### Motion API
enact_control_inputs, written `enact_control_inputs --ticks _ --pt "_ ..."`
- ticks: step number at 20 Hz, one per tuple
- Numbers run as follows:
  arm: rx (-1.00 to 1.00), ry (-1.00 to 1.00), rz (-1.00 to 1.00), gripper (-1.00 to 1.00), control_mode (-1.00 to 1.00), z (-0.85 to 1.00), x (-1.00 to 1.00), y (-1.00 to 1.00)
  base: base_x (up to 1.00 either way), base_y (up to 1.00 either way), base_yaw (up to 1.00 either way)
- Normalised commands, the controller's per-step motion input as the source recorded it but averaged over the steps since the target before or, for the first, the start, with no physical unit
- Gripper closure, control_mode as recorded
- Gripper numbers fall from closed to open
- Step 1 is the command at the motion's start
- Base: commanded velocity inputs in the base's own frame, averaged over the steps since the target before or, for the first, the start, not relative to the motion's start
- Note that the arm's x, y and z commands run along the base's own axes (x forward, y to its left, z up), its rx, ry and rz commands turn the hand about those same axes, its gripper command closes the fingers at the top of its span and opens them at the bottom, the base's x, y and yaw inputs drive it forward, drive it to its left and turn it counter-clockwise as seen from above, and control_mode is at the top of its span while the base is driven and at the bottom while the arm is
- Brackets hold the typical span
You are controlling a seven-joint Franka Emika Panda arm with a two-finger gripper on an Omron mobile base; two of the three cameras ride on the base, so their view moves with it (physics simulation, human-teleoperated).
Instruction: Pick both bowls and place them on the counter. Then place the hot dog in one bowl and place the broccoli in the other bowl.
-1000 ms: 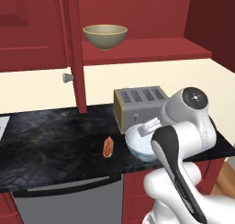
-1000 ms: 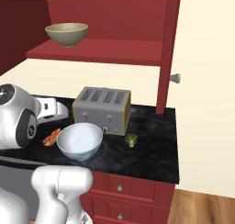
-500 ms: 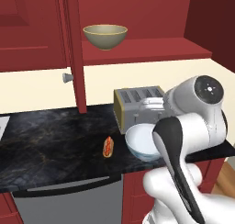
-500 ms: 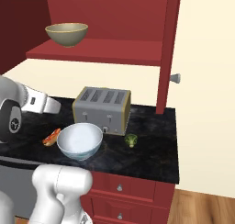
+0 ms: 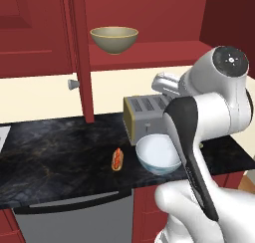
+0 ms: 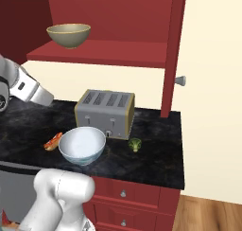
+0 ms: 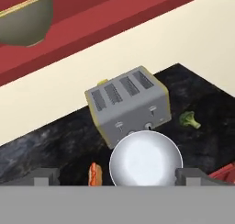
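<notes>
No readable text, label or number anywhere; the toaster [image 6: 106, 113] front seems blank, though small.

Bowl [image 6: 82, 145] on counter [image 6: 156, 152] before toaster [image 6: 105, 113], between hot dog [image 6: 53, 141], broccoli [image 6: 135, 144].

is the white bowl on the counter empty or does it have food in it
Empty: the white bowl shows only a bare glossy inside, with the hot dog and broccoli lying on the counter beside it.

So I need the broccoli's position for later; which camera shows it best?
The right base view: the broccoli lies unobstructed on the counter, right of the toaster. The hand view shows it too. In the left base view I can't make it out.
</notes>
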Motion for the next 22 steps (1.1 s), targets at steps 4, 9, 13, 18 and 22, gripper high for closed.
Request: enact_control_inputs --ticks 4,9,13,18,22 --pt "0.16 -0.03 0.00 -1.00 -1.00 0.05 -0.14 -0.24 0.00 0.00 0.00" --pt "0.23 -0.06 0.00 -1.00 -1.00 0.23 0.05 -0.13 0.00 0.00 0.00" --pt "0.22 -0.02 -0.01 -1.00 -1.00 0.55 0.18 -0.02 0.00 0.00 0.00" --pt "0.16 0.00 -0.06 -1.00 -1.00 0.59 0.26 0.00 0.00 0.00 0.00" --pt "0.14 0.00 -0.06 -1.00 -1.00 0.22 0.41 0.01 0.00 0.00 0.00"
